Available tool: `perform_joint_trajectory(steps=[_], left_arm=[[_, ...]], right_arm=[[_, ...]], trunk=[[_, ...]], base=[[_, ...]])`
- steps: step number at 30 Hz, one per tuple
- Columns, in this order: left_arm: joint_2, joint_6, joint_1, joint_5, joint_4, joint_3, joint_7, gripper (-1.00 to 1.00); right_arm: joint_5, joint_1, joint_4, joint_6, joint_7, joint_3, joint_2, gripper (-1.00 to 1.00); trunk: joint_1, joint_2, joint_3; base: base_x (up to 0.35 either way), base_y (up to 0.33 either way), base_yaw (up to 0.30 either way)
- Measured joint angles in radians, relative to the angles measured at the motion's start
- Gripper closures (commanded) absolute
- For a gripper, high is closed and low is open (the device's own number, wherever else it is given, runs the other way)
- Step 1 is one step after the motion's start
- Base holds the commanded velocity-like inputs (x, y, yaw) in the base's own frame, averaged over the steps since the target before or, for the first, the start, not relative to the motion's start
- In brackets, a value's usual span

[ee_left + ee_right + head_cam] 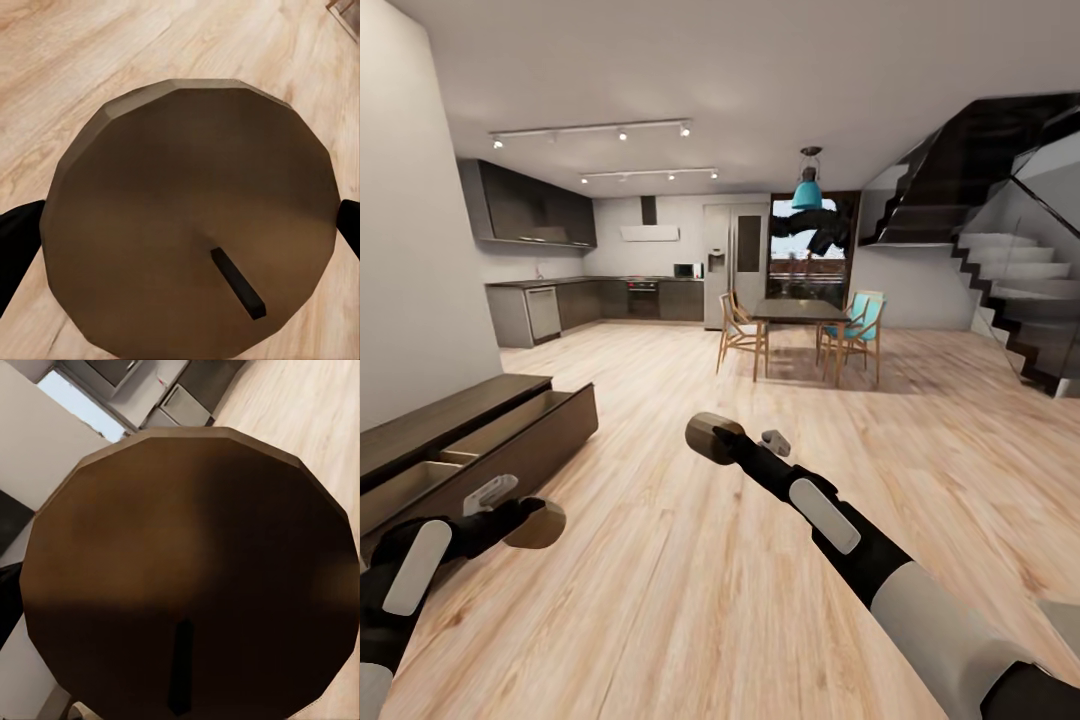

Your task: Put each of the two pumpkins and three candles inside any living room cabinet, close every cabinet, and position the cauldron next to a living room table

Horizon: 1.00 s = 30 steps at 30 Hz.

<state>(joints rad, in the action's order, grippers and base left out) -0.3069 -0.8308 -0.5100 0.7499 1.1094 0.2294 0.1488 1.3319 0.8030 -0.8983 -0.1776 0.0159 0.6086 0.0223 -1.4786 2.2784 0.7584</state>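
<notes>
Clearly you are at the stowing step: each arm carries a candle, and the cabinet (470, 440) sits at your left against the wall with its drawer pulled open, pale inside. The left gripper (525, 520) is closed on a candle (540, 524) just off the drawer's front edge. The right gripper (735, 445) grips the other candle (710, 436) out over the bare floor (660, 600), well apart from the cabinet. Next, I judge, you swing the left candle over the drawer's open top and let go, then bring the right one across.

Both wrist views look straight onto a candle's wick end, left (187, 217) and right (187, 570), so the fingers are mostly hidden. The drawer's contents can't be made out, and the cabinet is cut off at the picture's edge.
</notes>
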Motion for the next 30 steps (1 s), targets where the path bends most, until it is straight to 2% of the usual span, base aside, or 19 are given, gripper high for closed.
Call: perform_joint_trajectory(steps=[8, 24, 30], left_arm=[[0.000, 0.000, 0.000, 0.004, 0.000, 0.000, 0.000, 1.00], [0.001, 0.000, 0.000, -0.004, 0.000, -0.003, 0.000, 1.00], [0.001, 0.000, 0.000, -0.002, 0.000, -0.003, 0.000, 1.00]], right_arm=[[0.000, 0.000, 0.000, 0.020, 0.000, 0.001, 0.000, 1.00], [-0.001, 0.000, 0.000, 0.021, 0.001, 0.002, 0.000, 1.00], [-0.001, 0.000, 0.000, 0.021, 0.001, 0.001, 0.000, 1.00]], trunk=[[0.000, 0.000, -0.002], [0.000, 0.000, -0.002], [0.000, 0.000, -0.004]], base=[[0.330, -0.001, -0.087], [0.336, -0.007, -0.006], [0.336, -0.085, -0.174]])
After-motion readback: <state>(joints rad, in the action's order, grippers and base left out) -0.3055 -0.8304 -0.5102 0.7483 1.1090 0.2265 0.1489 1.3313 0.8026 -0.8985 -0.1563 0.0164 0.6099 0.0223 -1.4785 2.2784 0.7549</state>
